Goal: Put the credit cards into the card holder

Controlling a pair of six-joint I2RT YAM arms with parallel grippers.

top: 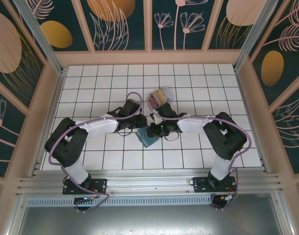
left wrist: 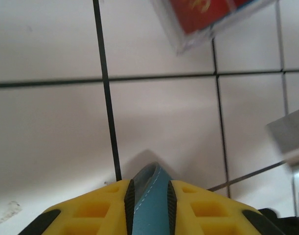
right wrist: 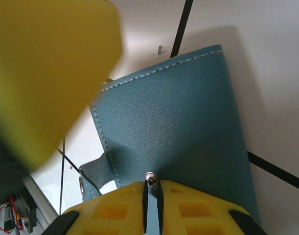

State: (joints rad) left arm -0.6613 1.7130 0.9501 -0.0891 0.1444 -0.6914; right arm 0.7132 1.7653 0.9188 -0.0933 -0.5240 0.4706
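The teal card holder [top: 149, 137] lies near the middle of the tiled floor, with a gripper at each side. My left gripper [top: 139, 129] is closing on one edge of the card holder [left wrist: 151, 205], whose stitched teal cover runs between the black pads. My right gripper [right wrist: 152, 188] is at the cover of the card holder [right wrist: 178, 117]; the metal snap shows at the fingertips. The credit cards [top: 159, 97], red and yellow, sit in a small clear box beyond both grippers. A red card [left wrist: 200, 12] shows at the top of the left wrist view.
The clear plastic box [left wrist: 188, 41] lies about one tile beyond the card holder. A blurred yellow finger [right wrist: 46, 73] of the left gripper fills the upper left of the right wrist view. Dark patterned walls [top: 149, 58] ring the tiled floor.
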